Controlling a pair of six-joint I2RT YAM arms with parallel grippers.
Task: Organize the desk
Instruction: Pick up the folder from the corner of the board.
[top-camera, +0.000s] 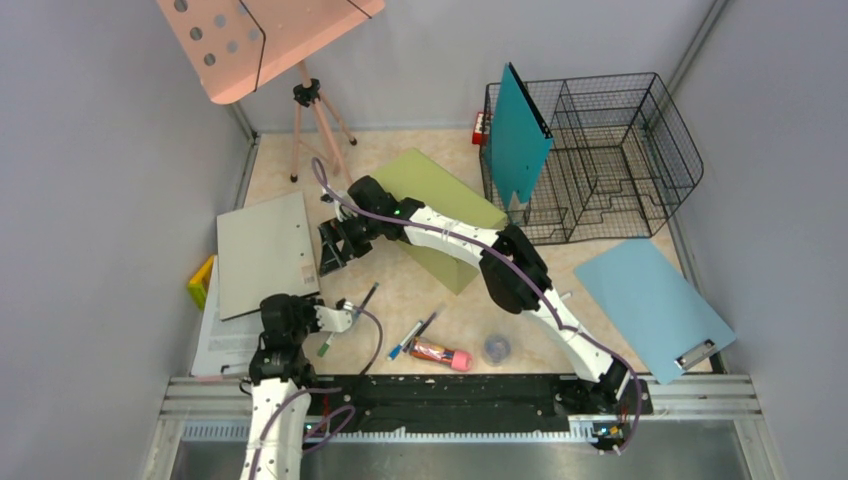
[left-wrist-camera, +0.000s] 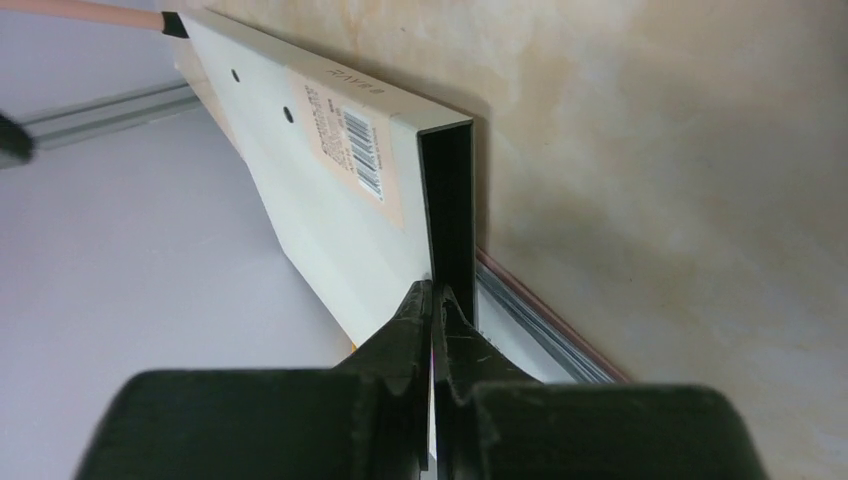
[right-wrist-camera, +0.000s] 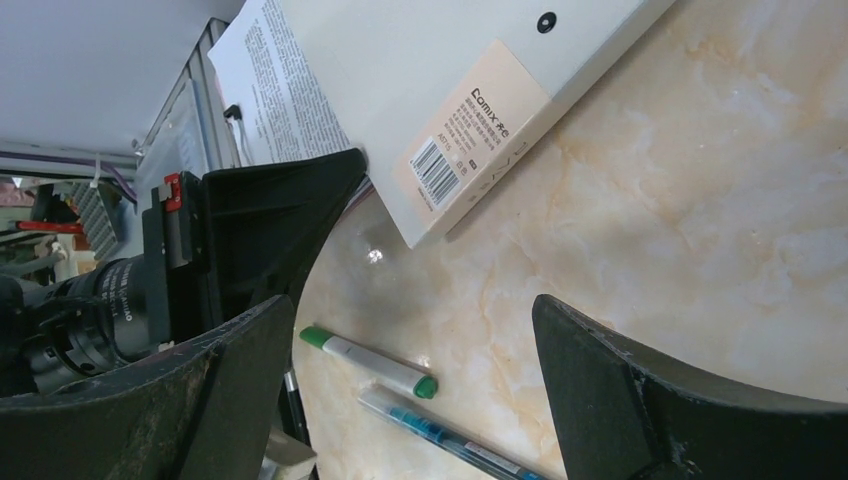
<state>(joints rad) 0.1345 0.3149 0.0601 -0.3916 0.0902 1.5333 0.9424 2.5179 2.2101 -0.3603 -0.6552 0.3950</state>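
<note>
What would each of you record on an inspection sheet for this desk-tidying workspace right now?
Surface: beige marble desk, partly covered.
Job's things: grey folder flat at left over printed papers; light blue clipboard flat at right; teal clipboard upright at the wire basket's left end.
Clutter: pens, pink tube, green box.
Grippers: left gripper shut on the folder's corner edge; right gripper open, empty.
Cables: purple cable along the right arm.
Surroundings: grey walls; pink board on tripod.
</note>
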